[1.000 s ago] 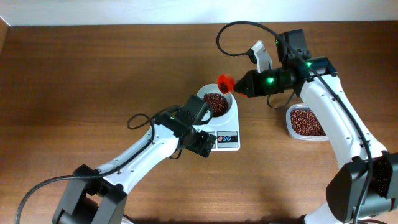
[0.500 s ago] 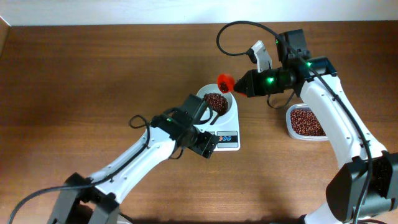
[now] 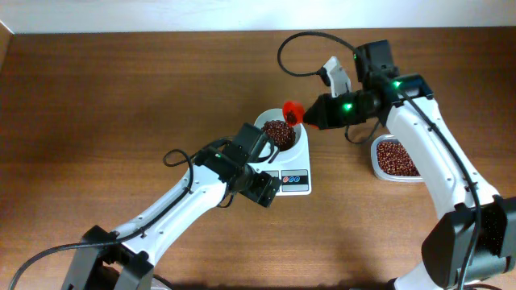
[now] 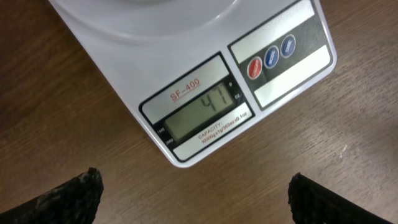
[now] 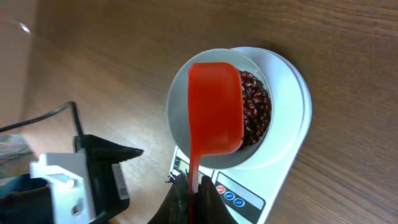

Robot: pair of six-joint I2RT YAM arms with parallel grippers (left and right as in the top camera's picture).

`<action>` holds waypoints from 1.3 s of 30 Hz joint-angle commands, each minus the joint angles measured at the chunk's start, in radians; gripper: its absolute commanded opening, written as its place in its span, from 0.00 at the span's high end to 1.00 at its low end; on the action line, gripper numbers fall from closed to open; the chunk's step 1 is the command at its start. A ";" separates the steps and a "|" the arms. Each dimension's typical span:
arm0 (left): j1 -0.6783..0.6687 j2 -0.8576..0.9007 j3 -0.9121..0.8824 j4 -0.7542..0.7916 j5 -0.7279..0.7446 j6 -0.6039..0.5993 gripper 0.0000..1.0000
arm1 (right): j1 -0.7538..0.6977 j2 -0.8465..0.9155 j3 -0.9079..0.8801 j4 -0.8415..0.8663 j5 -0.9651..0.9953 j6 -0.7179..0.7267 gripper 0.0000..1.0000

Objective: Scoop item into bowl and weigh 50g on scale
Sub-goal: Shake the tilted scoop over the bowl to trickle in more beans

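**Right gripper holds a red scoop over the bowl; scale reads 47**

The right gripper (image 5: 189, 198) is clamped narrowly on the thin handle of a red scoop (image 5: 214, 106), its fingers pinched tight around the stem. The scoop's cup hangs over the white bowl (image 5: 177, 121), covering part of it. The cup holds some dark red beans, but whether it touches the rim cannot be told.

The left gripper (image 4: 202, 199) is spread wide and holds nothing. Its two dark fingertips (image 4: 68, 196) sit at the far corners of the left wrist view, above the wooden table (image 3: 121, 97) just in front of the scale (image 4: 186, 37).

The bowl stands on the scale's round platform and holds a heap of dark red-brown beans (image 5: 256, 115). The scale's grey display (image 4: 202, 115) shows 47, and beside it sit one red and two blue buttons (image 4: 272, 56).

To the right of the scale, well apart from it, a clear plastic container (image 3: 377, 165) lies on the table and is filled with more of the same beans.
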 commanded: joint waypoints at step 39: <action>0.003 -0.015 0.009 0.049 -0.011 0.012 0.01 | 0.077 -0.003 0.021 0.041 0.156 0.005 0.96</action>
